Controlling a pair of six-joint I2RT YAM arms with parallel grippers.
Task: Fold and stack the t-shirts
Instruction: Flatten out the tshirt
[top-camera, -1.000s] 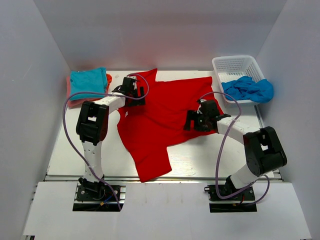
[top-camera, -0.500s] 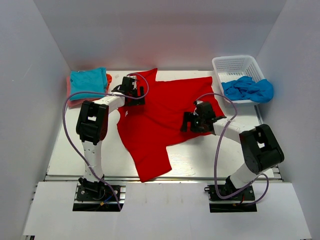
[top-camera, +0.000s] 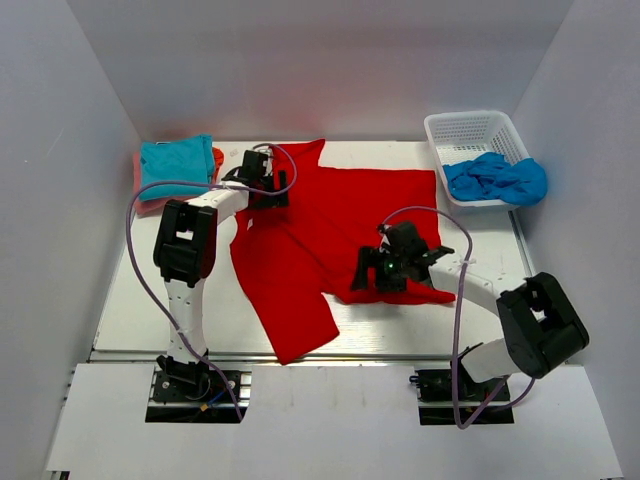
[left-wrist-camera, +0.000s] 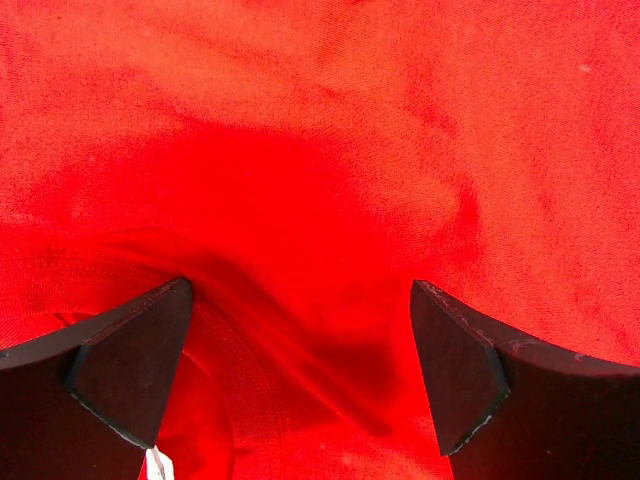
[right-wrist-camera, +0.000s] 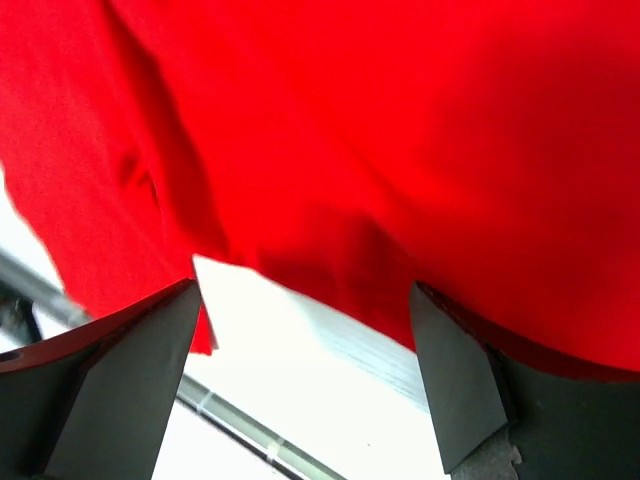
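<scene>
The large red t-shirt lies spread over the middle of the table and fills the left wrist view. My left gripper is open and pressed low onto its far left part by the collar seam; it shows in its own view with only red cloth between the fingers. My right gripper is open at the shirt's near edge. In its own view it holds nothing, with bare table between the fingers and red cloth above. A folded turquoise shirt lies on an orange-pink one at the far left.
A white mesh basket stands at the far right with a crumpled blue cloth hanging over its near rim. White walls close in the table on three sides. A metal rail runs along the near edge.
My right gripper has moved nearer and leftward to the shirt's front edge. The shirt's right half now lies flatter and reaches farther toward the front right. The left gripper has hardly moved.
</scene>
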